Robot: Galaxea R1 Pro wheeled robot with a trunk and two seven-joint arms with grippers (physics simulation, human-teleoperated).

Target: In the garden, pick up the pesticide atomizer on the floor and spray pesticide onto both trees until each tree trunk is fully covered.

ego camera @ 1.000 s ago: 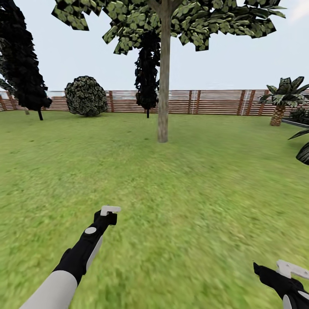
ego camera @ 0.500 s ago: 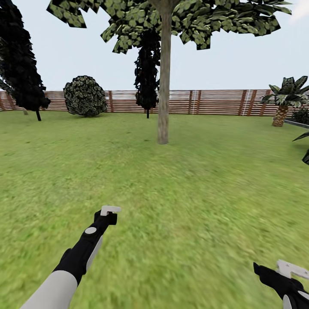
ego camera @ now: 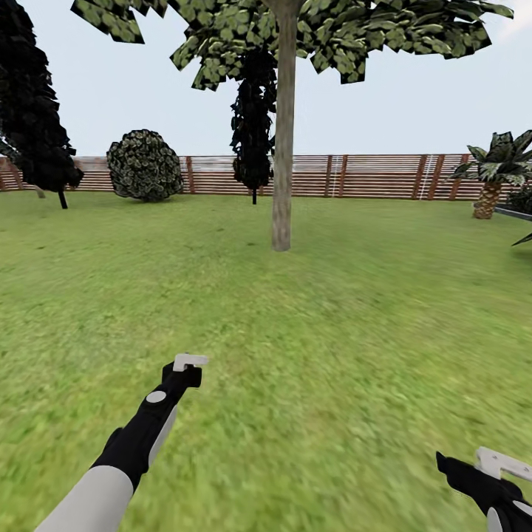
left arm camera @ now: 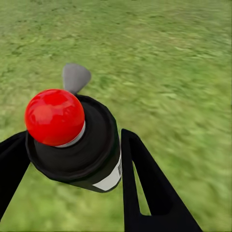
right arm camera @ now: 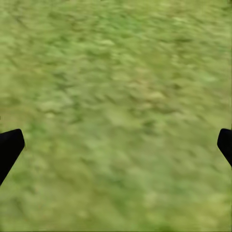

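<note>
In the left wrist view, the pesticide atomizer (left arm camera: 94, 145) is a black can with a red ball top (left arm camera: 54, 116) and a grey nozzle tip. My left gripper (left arm camera: 72, 154) is shut on it, one black finger on each side. The same left gripper (ego camera: 188, 363) is held low over the lawn. Straight ahead stands a tree whose thick bare grey-brown tree trunk (ego camera: 281, 148) rises to a blocky green crown (ego camera: 310, 29), several metres beyond my arms. My right gripper (ego camera: 499, 465) sits at the lower right. Its fingers are wide apart over bare grass (right arm camera: 116, 145).
A brown slat fence (ego camera: 369, 176) closes the far side of the lawn. A round shrub (ego camera: 144, 165) and dark narrow conifers (ego camera: 33, 111) (ego camera: 253, 125) stand at the back left and behind the trunk. A short palm (ego camera: 491, 174) grows at the far right.
The whole view has crept forward: the trunk sits slightly lower and larger, and the side plants have slid outward. Both arms hold the same pose.
</note>
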